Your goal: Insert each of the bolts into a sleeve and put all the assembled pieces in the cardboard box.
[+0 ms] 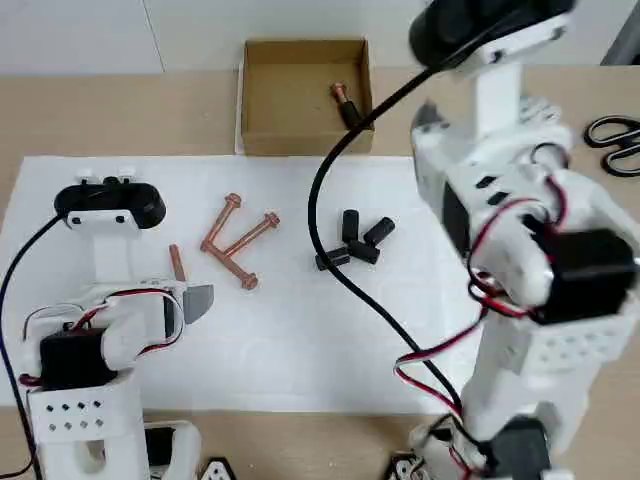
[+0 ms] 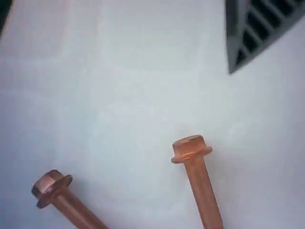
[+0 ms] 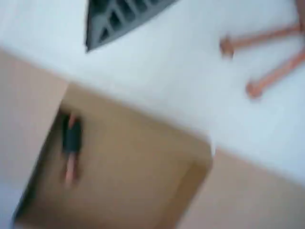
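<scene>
The cardboard box stands at the back of the table with one bolt in a black sleeve lying in it. Several copper bolts lie loose on the white sheet, and several black sleeves are clustered to their right. My left gripper hovers open just in front of the bolts; its grey finger is above two bolt heads. My right gripper hangs open beside the box's right wall, over the white sheet, its finger holding nothing.
Black scissors lie at the far right on the wooden table. A black cable from the right arm arcs over the sheet past the sleeves. The front half of the sheet is bare.
</scene>
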